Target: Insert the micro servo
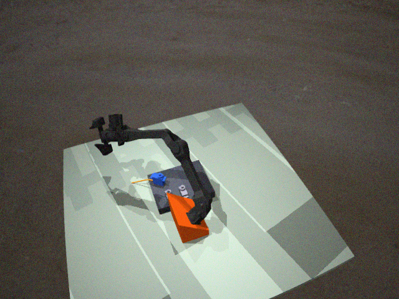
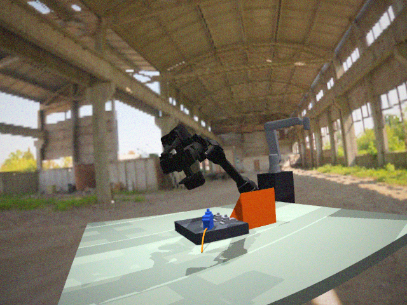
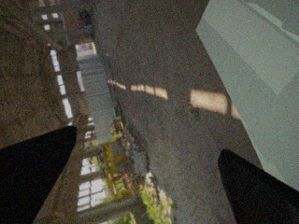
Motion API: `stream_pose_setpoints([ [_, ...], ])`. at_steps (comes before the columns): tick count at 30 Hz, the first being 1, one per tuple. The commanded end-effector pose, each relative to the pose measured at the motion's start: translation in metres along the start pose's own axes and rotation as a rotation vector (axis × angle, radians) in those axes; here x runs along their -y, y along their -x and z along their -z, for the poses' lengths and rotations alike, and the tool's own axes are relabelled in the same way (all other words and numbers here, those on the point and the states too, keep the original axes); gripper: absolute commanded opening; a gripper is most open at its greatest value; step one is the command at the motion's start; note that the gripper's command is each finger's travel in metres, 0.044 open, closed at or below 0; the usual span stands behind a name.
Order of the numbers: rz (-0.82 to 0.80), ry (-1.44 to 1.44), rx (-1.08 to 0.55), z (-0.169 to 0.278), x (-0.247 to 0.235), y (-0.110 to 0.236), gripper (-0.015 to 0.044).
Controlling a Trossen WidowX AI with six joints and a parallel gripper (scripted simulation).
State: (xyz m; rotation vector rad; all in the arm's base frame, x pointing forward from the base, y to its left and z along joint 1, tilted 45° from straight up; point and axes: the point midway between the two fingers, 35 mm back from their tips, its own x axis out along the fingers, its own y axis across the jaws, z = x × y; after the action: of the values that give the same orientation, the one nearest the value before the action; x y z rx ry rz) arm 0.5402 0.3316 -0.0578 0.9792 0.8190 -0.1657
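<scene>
The blue micro servo [image 1: 158,179] [image 2: 207,222] stands upright on the dark deck [image 1: 156,197] [image 2: 223,233] near one corner, its output shaft up. Most of its body shows above the deck top, higher than the grey servos. Its orange cable [image 1: 141,180] [image 2: 203,241] runs over the deck edge to the table. The marked pocket cannot be made out; the arm covers part of the deck in the top view. My gripper [image 1: 93,136] [image 3: 150,145] is open and empty, high up and well away from the servo. The servo is out of the wrist view.
Grey servos [image 1: 182,190] [image 2: 225,218] sit on the deck. An orange wedge block [image 1: 180,217] [image 2: 257,209] stands against the deck, under the arm's base end in the top view. The table edge [image 3: 234,107] shows in the wrist view. A grey arm [image 2: 272,141] stands far behind.
</scene>
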Motion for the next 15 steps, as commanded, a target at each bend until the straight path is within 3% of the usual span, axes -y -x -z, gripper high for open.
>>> stream_pose_setpoints([
  [1, 0.097, -0.101, 0.020, -0.006, 0.020, 0.006, 0.0440],
  [15, 0.403, -0.439, 0.167, -0.026, 0.087, 0.042, 0.0440],
])
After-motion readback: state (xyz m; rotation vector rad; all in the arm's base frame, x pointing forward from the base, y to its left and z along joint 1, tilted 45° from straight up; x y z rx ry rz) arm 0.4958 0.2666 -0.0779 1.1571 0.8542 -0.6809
